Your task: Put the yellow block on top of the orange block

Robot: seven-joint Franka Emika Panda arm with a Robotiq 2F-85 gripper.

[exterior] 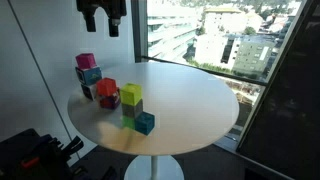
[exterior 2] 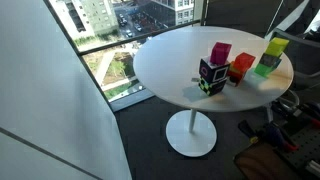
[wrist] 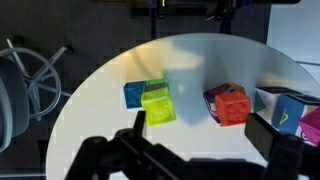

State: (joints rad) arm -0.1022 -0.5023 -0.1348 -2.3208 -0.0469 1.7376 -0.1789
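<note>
The yellow block (exterior: 131, 95) sits on top of a grey cube on a green one (exterior: 131, 116) near the middle of the white round table (exterior: 190, 100). It also shows in an exterior view (exterior 2: 276, 46) and in the wrist view (wrist: 157, 105). The orange block (exterior: 106, 88) rests on a dark cube a short way from it, and shows in an exterior view (exterior 2: 241, 66) and the wrist view (wrist: 233, 106). My gripper (wrist: 197, 135) is open and empty, high above the table (exterior: 103, 15), with both blocks below and between its fingers.
A blue cube (exterior: 145, 123) lies against the green one. A pink cube (exterior: 86, 61) on a teal cube (exterior: 91, 74) stands beyond the orange block. A dark patterned cube (exterior 2: 211, 76) stands beside them. Large windows surround the table; a chair (wrist: 25, 80) stands close by.
</note>
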